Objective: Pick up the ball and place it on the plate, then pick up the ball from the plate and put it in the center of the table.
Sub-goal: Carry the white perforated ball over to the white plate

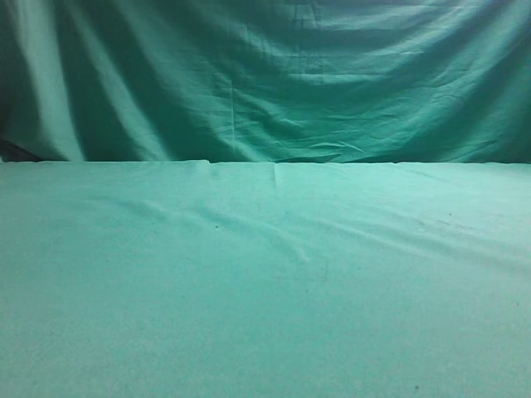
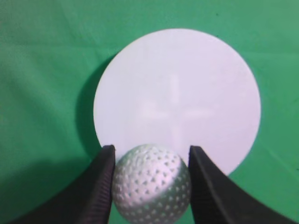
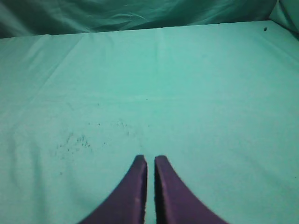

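Observation:
In the left wrist view my left gripper [image 2: 152,150] is shut on the ball [image 2: 152,184], a white dimpled golf ball held between the two black fingers. The ball hangs over the near edge of the round white plate [image 2: 177,93], which lies flat on the green table [image 2: 37,70]. In the right wrist view my right gripper [image 3: 150,161] is shut and empty, with only a thin slit between its fingers, low over bare table cloth [image 3: 187,93]. The exterior view shows only the table [image 1: 265,290]. No arm, ball or plate is in that view.
A draped green cloth backdrop [image 1: 265,75] hangs behind the table's far edge and also shows at the top of the right wrist view [image 3: 117,14]. Small dark specks mark the cloth ahead of the right gripper [image 3: 74,140].

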